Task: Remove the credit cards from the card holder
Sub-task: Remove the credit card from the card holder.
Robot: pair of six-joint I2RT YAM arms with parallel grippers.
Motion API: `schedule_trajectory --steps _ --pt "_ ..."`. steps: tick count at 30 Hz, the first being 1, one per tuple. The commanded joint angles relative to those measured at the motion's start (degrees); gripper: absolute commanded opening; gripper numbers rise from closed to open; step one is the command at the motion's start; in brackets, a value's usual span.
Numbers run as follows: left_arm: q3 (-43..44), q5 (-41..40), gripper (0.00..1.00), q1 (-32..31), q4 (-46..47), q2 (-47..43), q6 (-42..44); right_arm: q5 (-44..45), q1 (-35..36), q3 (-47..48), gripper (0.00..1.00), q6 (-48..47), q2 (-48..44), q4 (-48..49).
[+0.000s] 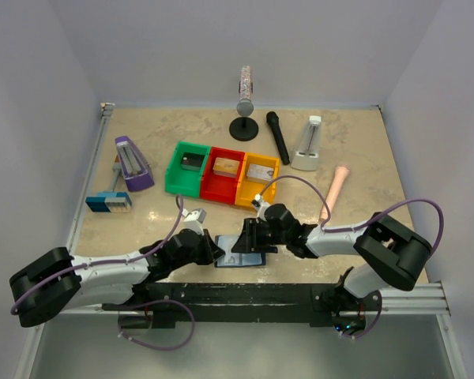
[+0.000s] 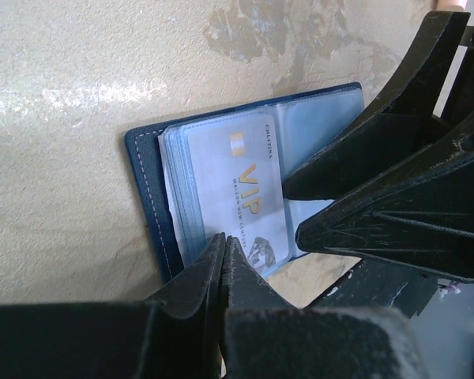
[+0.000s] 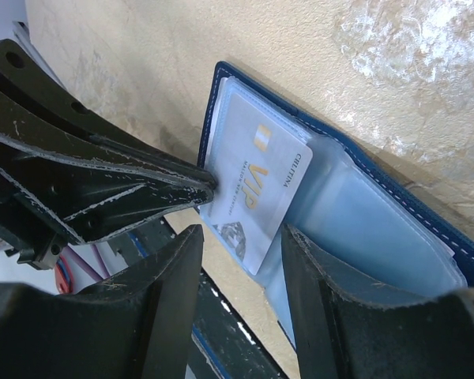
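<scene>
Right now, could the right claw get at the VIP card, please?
Probably yes: the open right claw straddles the near corner of the VIP card; the shut left claw presses the card holder beside it.

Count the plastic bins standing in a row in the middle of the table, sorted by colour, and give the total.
Green bin: 1
Red bin: 1
Yellow bin: 1
Total: 3

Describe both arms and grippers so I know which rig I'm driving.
The left arm and right arm have white links, bulky black joints and looping purple cables. The left gripper and right gripper have black, tapered plastic fingers with triangular ribbing and scuffed edges.
</scene>
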Motion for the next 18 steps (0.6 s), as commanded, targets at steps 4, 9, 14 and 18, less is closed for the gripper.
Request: schedule_trajectory --steps 4,9,14,18 --pt "-2.0 -1.7 0.0 0.3 -2.1 -1.6 -0.3 1.2 0.1 -0.2 0.49 0.6 1.5 0.3" --pt "-2.2 -1.5 0.0 0.3 -2.2 -1.6 -0.5 0.0 0.1 -0.5 0.49 1.3 2.1 2.5" --pt "-2.4 -1.7 0.0 0.3 -2.4 -1.7 -0.5 -0.2 -0.1 -1.9 0.49 3.2 2.5 5.9" --pt "-2.6 -1.7 0.0 0.3 -2.4 -1.6 -0.5 -0.9 -0.8 -3.2 0.49 4.9 3.1 9.9"
